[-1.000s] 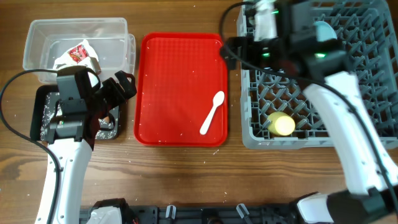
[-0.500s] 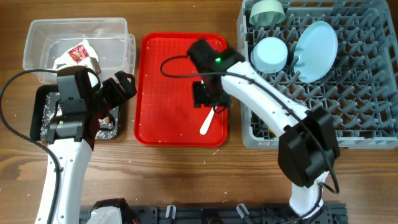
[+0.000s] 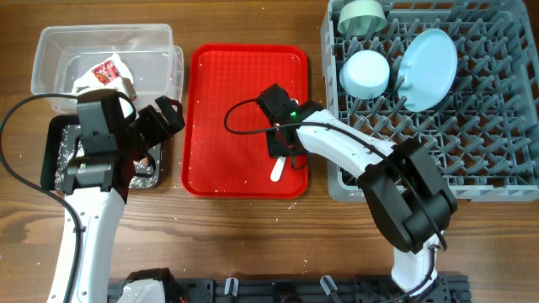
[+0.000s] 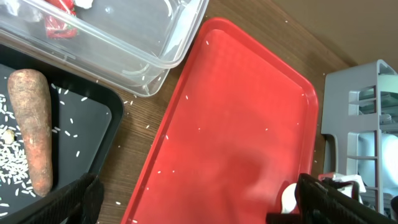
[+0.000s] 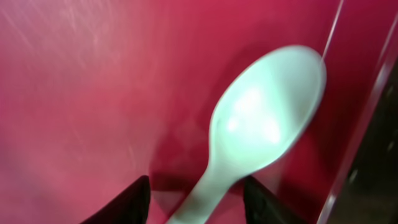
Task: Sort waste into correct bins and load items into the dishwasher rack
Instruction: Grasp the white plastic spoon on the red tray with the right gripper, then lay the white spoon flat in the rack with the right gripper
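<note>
The white spoon [image 3: 276, 172] lies on the flat red tray [image 3: 227, 101]. My right gripper [image 3: 282, 150] is low over it. In the right wrist view it is open [image 5: 199, 205], with one finger on each side of the spoon's handle [image 5: 261, 124]. My left gripper [image 3: 164, 118] hangs open and empty [image 4: 199, 211] over the gap between the black tray [image 3: 49, 151] and the red tray. The carrot and rice grains lie in the black tray. The red-and-white wrapper [image 3: 105, 71] lies in the clear tub [image 3: 50, 50]. The yellow cup is hidden.
The grey rack [image 3: 472, 143] at the right holds the pale blue plate [image 3: 429, 55], the light blue bowl [image 3: 366, 73] and the pale green bowl [image 3: 362, 13]. My right arm reaches across the rack's left edge. Loose grains dot the red tray and table.
My right arm has swung from above the rack to the red tray and come down over the spoon. The spoon, the left arm and the bins have not moved.
</note>
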